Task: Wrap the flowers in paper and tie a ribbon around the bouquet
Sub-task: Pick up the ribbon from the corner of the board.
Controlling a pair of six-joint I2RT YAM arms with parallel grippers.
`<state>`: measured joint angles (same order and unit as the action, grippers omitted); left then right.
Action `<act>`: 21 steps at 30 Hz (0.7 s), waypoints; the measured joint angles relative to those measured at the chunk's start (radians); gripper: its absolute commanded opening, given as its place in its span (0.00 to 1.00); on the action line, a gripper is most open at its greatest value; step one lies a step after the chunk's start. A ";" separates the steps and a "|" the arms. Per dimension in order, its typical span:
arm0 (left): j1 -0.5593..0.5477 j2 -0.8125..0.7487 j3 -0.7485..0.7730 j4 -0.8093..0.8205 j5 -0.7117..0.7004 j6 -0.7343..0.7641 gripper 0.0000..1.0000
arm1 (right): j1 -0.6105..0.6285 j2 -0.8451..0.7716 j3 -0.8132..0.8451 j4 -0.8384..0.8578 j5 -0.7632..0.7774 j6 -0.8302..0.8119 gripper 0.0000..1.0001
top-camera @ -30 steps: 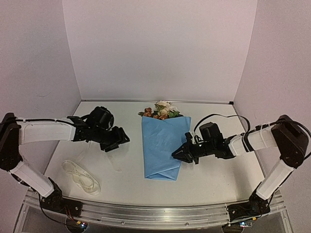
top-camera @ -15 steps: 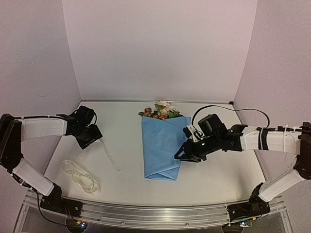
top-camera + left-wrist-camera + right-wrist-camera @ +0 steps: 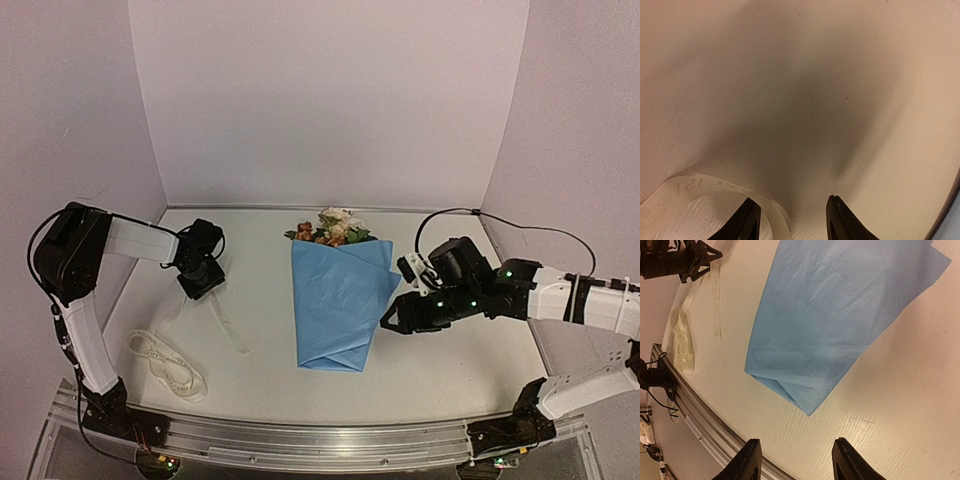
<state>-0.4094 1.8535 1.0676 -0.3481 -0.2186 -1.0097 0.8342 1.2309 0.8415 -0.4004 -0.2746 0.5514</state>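
White table | right gripper spread beside paper edge | left gripper spread over ribbon

Tally from the room, near side.
- Two arms: left arm, right arm.
- Two grippers: left gripper, right gripper, each with two fingers.
- One sheet of light-blue paper.
- One bunch of flowers. The separate blooms are too small to count.
- One ribbon, cream, in a single long strip.
- One table.
- One metal rail along its near edge.
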 measured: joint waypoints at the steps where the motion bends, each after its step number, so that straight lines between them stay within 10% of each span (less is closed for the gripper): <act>1: 0.000 0.002 0.000 0.006 0.000 -0.008 0.26 | 0.001 -0.009 -0.005 -0.008 0.011 -0.004 0.48; 5: -0.001 0.003 -0.006 0.021 0.011 -0.032 0.00 | 0.006 -0.024 -0.012 -0.032 0.048 -0.023 0.47; 21: -0.301 -0.343 -0.094 0.066 0.270 0.022 0.00 | 0.178 0.104 0.008 0.189 0.173 -0.309 0.57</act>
<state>-0.7105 1.5109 0.9737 -0.2821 0.0513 -0.9873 1.0118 1.3345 0.8496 -0.2118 -0.1018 0.2429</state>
